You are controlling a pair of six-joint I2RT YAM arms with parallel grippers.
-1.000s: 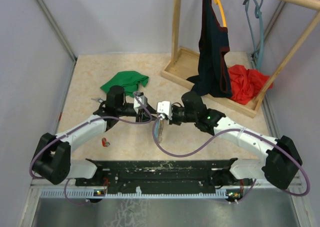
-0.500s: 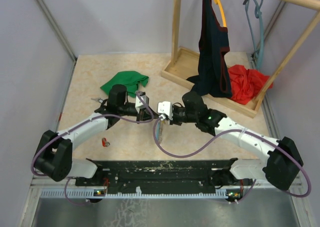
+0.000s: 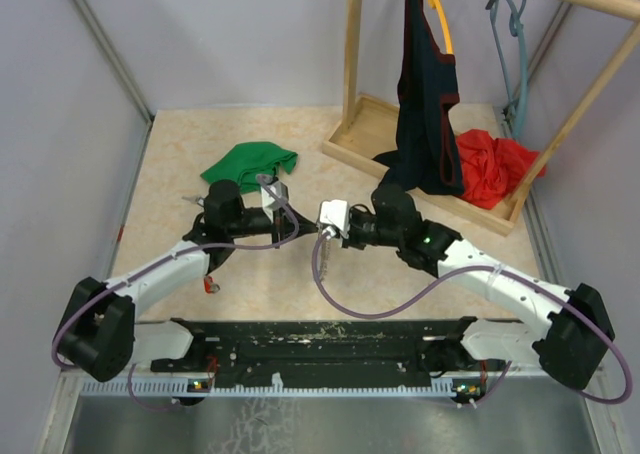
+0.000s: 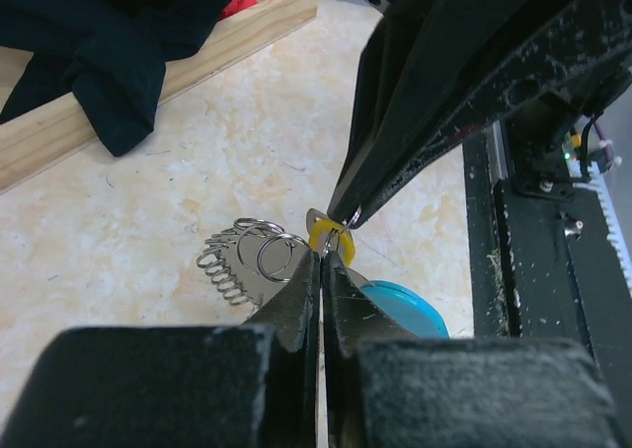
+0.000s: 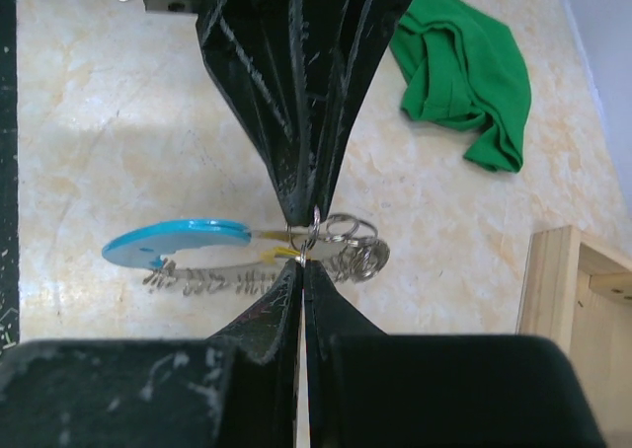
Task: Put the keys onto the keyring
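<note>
Overhead, a beige marbled tabletop sits between grey walls, with one wooden rack at 1 o'clock and one green cloth at 11. At centre hangs one keyring, silvery loops with a light blue tag. Both the left end effector and the right end effector are clenched on it. One yellow key sits at their tips; one red key lies at 8 o'clock.

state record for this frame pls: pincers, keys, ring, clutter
left pincer: shut, pinching keyring loop
right pincer: shut on keyring, tip to tip with left
keyring: lifted off table, blue tag attached
red key: loose on table, left side
green cloth: on table, far left
</note>
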